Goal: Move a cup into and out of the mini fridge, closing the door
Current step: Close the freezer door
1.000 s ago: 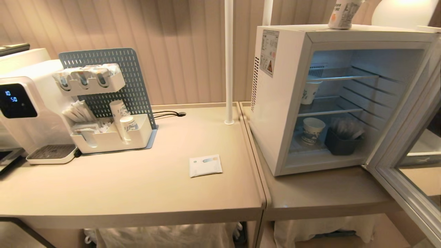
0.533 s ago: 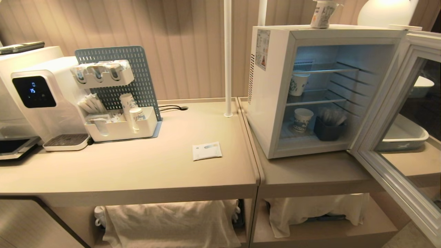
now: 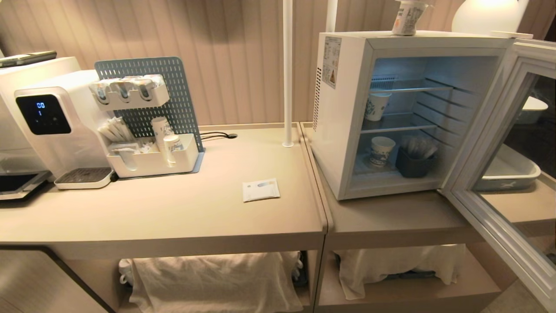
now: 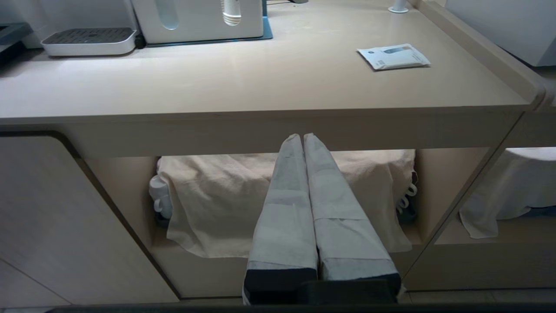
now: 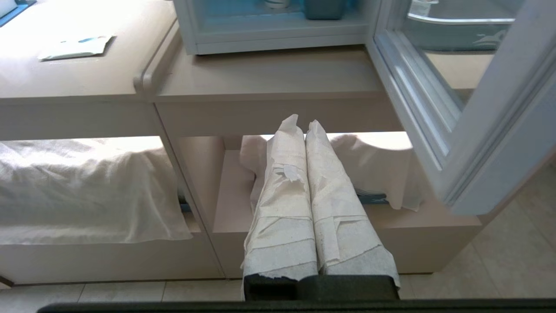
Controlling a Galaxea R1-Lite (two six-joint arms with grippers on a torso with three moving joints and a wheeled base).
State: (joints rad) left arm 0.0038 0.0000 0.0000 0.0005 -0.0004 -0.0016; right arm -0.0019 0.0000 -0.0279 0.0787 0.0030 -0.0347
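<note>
The cup (image 3: 407, 17) is being kept on top of the mini fridge (image 3: 347, 130), whose door (image 3: 499, 174) is being left wide open. The left gripper (image 4: 302, 138) and right gripper (image 5: 302, 123) are being held fully closed and empty, below the counter edge.

The left hand (image 4: 303, 138) and the right hand (image 5: 302, 122) both point forward, low and roughly level, each with its paper-wrapped fingers pressed together, holding nothing.
</note>
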